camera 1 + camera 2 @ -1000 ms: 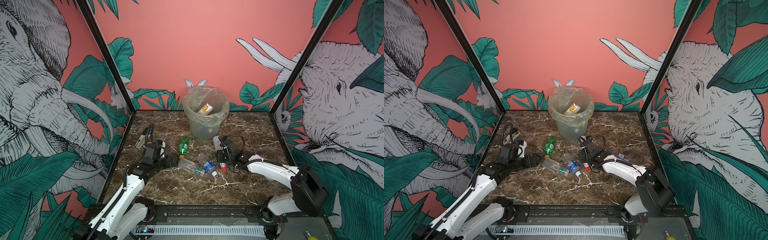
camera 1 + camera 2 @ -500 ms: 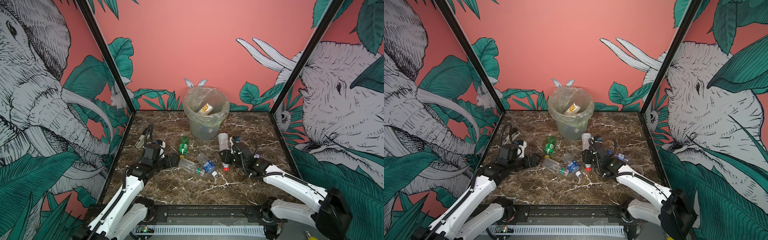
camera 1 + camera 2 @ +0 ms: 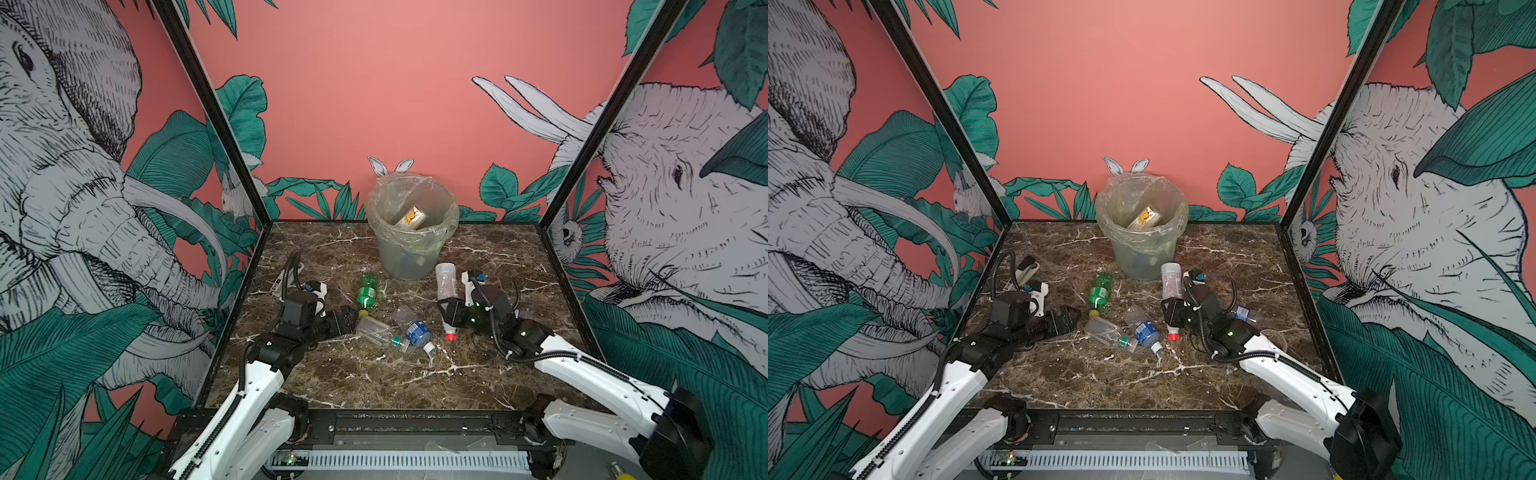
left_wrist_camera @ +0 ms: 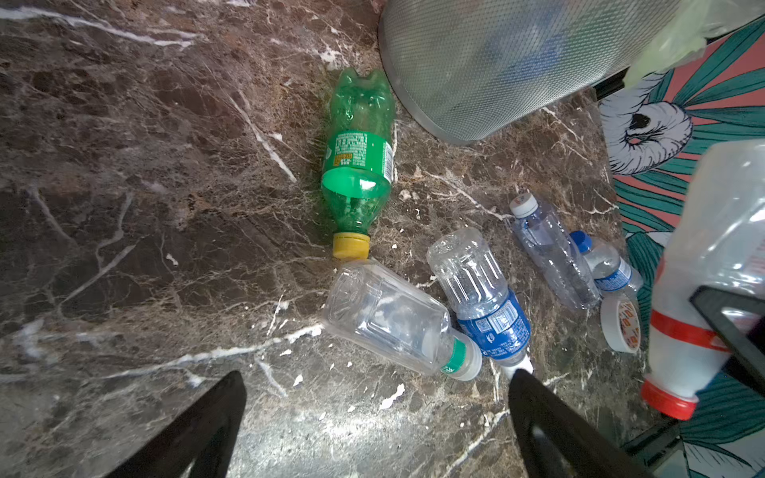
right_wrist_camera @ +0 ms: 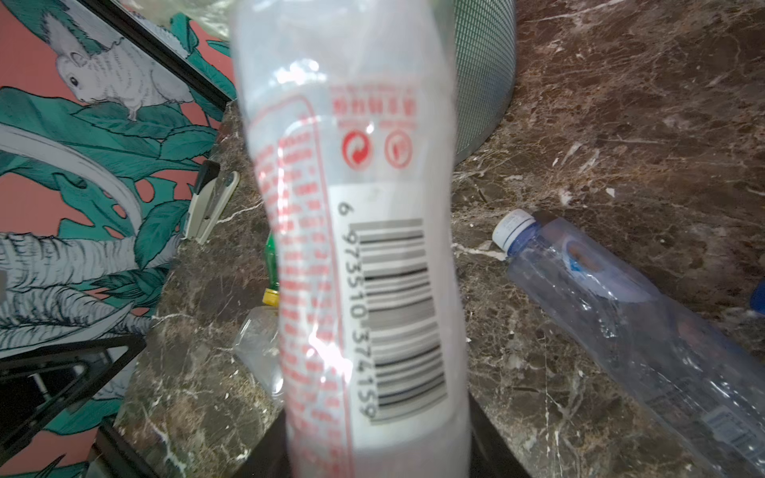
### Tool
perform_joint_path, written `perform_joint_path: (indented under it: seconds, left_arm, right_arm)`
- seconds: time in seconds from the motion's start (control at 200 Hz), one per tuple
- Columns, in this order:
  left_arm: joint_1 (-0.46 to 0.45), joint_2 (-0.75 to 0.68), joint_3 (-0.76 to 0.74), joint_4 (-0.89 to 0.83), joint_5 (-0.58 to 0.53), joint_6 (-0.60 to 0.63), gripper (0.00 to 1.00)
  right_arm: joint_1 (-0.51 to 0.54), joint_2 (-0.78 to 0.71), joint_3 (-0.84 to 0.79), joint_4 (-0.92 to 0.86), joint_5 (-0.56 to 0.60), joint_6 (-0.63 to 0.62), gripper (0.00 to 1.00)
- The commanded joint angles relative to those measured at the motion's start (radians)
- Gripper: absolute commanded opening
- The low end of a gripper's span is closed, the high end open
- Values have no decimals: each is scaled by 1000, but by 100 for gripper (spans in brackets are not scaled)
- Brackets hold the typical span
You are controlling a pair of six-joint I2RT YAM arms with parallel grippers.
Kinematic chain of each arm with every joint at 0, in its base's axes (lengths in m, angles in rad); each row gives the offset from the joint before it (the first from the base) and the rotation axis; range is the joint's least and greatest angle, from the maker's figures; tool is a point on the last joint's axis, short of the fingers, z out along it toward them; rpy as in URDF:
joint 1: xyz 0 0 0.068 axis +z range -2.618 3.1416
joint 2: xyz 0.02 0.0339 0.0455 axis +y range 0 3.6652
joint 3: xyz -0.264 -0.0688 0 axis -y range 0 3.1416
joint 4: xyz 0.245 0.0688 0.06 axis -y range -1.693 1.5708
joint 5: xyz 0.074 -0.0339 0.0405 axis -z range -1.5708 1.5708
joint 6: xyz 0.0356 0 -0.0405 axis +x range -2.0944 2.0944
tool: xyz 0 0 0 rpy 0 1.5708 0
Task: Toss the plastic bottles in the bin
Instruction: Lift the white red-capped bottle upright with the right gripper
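— Where's the red-capped bottle (image 3: 445,278)?
— Clamped in the right claw (image 3: 449,311), cap down, nearly upright; the bin (image 3: 399,259) stands just beyond it, toward the bench's (image 3: 374,382) back edge.
— Left claw (image 3: 348,322)?
— Wide open, empty, farther from the bin.

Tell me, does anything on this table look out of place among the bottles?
Yes. A white-and-black stapler lies at the left edge of the table, and a tape roll sits beside a blue-capped bottle. Neither is a bottle.
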Motion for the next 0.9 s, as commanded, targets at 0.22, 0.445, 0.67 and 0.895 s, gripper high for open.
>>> perform_joint_path:
  seconds: [0.22,0.445,0.67,0.895]
  left_arm:
    - [4,5,-44,40,-28,-14,99]
    - [3,25,-36,45,-32,1,99]
    - [4,31,-42,50,-36,3,99]
    - [3,32,-46,54,-31,3,99]
  right_arm:
    - [8,-193,-80,-28,26,-23,49]
    - [8,-343,-191,-33,84,-29,49]
    - [7,-458,-256,-27,132,-34,49]
    - [9,-337,-98,-1,133,-104,49]
